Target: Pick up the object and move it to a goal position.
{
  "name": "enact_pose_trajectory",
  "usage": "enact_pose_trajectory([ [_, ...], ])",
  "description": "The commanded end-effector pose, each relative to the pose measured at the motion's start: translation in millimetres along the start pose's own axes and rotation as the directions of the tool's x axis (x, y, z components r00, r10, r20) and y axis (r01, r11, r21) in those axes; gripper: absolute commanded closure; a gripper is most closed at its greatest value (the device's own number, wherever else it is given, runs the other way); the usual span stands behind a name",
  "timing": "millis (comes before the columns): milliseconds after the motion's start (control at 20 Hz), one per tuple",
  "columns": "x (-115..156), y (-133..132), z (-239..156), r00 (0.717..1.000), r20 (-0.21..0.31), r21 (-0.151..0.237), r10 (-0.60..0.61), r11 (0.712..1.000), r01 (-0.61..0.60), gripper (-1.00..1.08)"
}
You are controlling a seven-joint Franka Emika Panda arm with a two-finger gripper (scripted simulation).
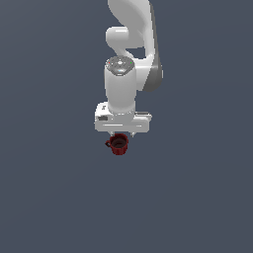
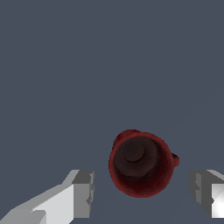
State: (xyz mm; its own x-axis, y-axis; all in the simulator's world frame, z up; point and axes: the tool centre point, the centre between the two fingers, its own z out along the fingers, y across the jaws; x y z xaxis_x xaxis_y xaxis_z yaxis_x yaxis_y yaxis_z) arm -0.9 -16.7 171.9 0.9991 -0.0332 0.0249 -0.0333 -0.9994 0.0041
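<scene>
The gripper (image 2: 142,192) is spread wide and holds nothing. The mug (image 2: 141,164) stands upright on the grey floor (image 2: 65,65), its mouth facing up, just below the hand and roughly between the two fingers (image 2: 83,194), touching neither. It appears rigid, small and light, probably smooth-walled. Its handle (image 2: 175,160) points toward one finger, which may foul a squeeze across the body; turning the wrist first seems advisable.

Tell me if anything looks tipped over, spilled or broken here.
Nothing stands out. The red mug sits upright and looks intact, nothing spilled around it, with the open gripper above it, fingers on either side.
</scene>
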Motion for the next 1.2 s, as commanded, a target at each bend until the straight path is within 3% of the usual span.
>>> enact_pose_trajectory([
  [0, 0.0, 0.8, 2.1, 1.0, -0.006, 0.003, -0.001, 1.0, 0.001, -0.6],
  [500, -0.3, 8.1, 21.2, 0.997, -0.072, 0.031, -0.01, 0.999, 0.013, -0.6],
  [1150, -8.1, 26.7, 54.1, 0.972, -0.233, 0.07, -0.012, 0.997, 0.029, -0.6],
])
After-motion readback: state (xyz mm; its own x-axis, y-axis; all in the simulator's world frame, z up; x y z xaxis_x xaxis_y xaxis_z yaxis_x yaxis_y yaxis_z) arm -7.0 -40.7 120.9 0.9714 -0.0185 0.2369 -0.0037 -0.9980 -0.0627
